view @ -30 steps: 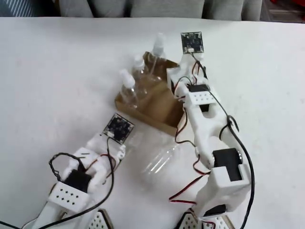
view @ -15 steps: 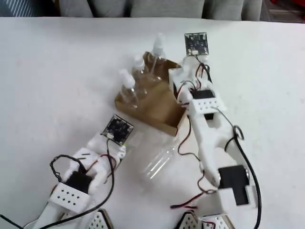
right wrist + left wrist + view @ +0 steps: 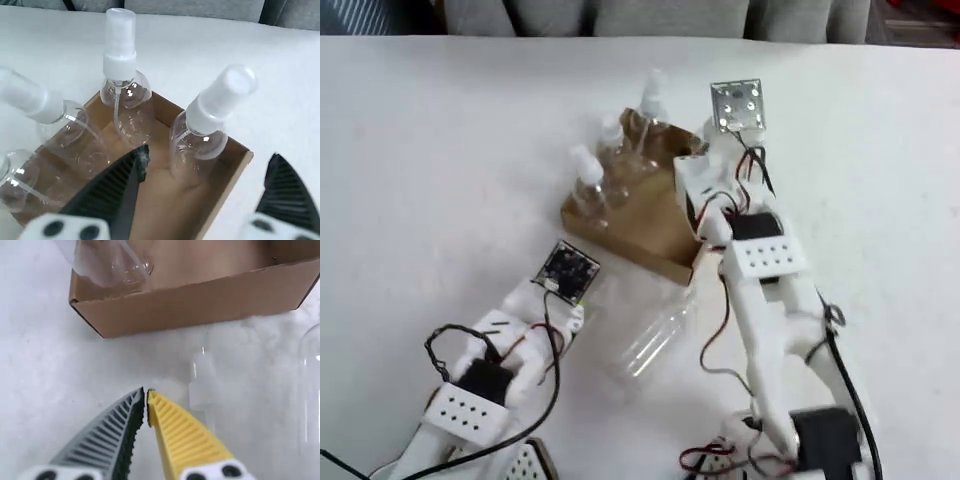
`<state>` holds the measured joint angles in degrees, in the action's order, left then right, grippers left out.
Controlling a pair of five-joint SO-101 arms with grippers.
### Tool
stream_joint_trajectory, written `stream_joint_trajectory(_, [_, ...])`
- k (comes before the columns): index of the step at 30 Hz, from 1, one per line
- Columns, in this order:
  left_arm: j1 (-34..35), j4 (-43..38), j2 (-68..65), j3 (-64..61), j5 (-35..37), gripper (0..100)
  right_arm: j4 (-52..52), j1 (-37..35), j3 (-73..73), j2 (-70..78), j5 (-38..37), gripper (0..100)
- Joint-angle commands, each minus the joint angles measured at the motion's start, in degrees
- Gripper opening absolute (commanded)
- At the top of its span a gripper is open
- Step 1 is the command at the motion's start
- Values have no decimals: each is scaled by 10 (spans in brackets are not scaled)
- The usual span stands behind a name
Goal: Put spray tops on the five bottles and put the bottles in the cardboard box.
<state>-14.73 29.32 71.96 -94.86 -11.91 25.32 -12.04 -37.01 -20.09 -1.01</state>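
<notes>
1. While capped bottles (image 3: 131, 107) stood in the cardboard box (image 3: 227, 175) below it, the right gripper (image 3: 210, 157) hung spread.
2. Left gripper (image 3: 146, 392), pressed together, sat just behind a loose spray top (image 3: 201, 385); grasping it seemed next.

Standing bottles (image 3: 590, 185) crowd the far-left side of the cardboard box (image 3: 638, 243). Bare floor shows at its other end, and the right gripper (image 3: 210, 157) hangs over that gap, jaws spread wide. A lying bottle (image 3: 655, 335) bars the strip between the arms, just beside the box's near wall and near the pinched-together left gripper (image 3: 146, 392). Open table (image 3: 440, 150) stretches left of the box.
</notes>
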Motion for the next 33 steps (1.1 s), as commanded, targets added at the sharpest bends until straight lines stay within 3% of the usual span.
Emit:
stream_joint_trajectory(1, [6,-15,7,4,-5,24,94,9,4,-83,-5,316])
stream_joint_trajectory(9, [6,-14,7,4,-4,24,345,9,4,-217,8,300])
stream_joint_trajectory(17, [6,13,7,8,-4,26,521,9,3,-313,56,15])
stream_joint_trajectory(21, [6,17,7,14,-1,26,572,-5,-34,-328,57,47])
stream_joint_trajectory(25, [15,78,7,45,-3,27,604,-69,-92,-324,59,74])
stream_joint_trajectory(33, [20,89,7,50,-3,27,602,-216,-113,-323,207,149])
